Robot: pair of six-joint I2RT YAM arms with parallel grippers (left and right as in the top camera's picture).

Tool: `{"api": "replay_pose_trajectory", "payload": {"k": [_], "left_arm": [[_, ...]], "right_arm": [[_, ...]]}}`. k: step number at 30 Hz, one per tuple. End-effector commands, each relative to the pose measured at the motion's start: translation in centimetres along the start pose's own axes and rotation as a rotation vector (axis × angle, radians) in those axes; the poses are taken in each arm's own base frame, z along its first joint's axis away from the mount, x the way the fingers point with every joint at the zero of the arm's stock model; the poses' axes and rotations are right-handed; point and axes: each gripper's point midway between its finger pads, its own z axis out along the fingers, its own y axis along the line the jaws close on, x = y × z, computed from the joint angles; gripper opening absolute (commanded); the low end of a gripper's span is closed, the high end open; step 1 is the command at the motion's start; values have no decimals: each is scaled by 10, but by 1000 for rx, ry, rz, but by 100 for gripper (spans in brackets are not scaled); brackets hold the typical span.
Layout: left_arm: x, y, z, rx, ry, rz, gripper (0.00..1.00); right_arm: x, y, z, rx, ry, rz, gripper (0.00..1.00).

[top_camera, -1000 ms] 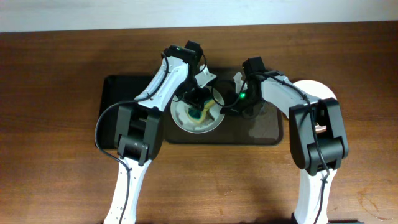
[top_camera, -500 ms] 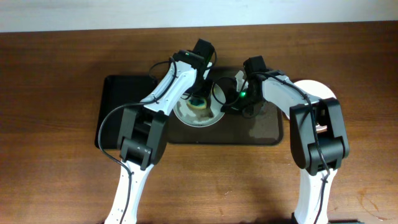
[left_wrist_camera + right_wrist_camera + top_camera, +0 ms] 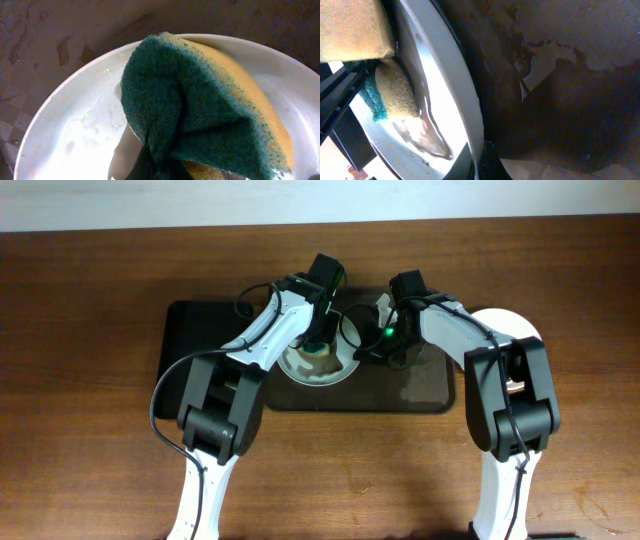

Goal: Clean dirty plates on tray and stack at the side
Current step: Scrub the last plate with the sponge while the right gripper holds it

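Note:
A white plate (image 3: 318,370) sits on the dark brown tray (image 3: 430,390) at its left. My left gripper (image 3: 318,345) is shut on a green and yellow sponge (image 3: 200,110) and presses it onto the wet plate (image 3: 75,130). My right gripper (image 3: 362,340) is shut on the plate's right rim (image 3: 465,110), with a finger on each side of the edge. The sponge also shows in the right wrist view (image 3: 395,92), resting on the plate's wet face. Another white plate (image 3: 515,327) lies on the table right of the tray, partly hidden by my right arm.
A separate black thing lies left of the tray. Wet patches show on the tray (image 3: 555,55) to the right of the plate. The wooden table (image 3: 90,460) lies all round the tray.
My left gripper has swung over the plate with the sponge, from the plate's middle toward its far edge. My right gripper has stayed on the rim.

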Motion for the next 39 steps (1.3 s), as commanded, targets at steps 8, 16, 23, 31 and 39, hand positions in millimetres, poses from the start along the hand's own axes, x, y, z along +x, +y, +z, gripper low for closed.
{"api": "replay_pose_trajectory", "payload": {"k": [8, 16, 23, 31, 39], "left_arm": [[98, 65, 92, -240, 276, -14, 0], [157, 69, 130, -230, 304, -12, 0], [193, 70, 150, -216, 283, -18, 0], [221, 74, 156, -234, 285, -121, 0], [247, 77, 163, -234, 254, -172, 0]], "right_arm": [[14, -28, 16, 73, 48, 15, 4], [13, -26, 16, 61, 48, 13, 4], [13, -26, 16, 61, 48, 13, 4], [13, -26, 16, 61, 48, 13, 4], [13, -26, 16, 61, 48, 13, 4]]}}
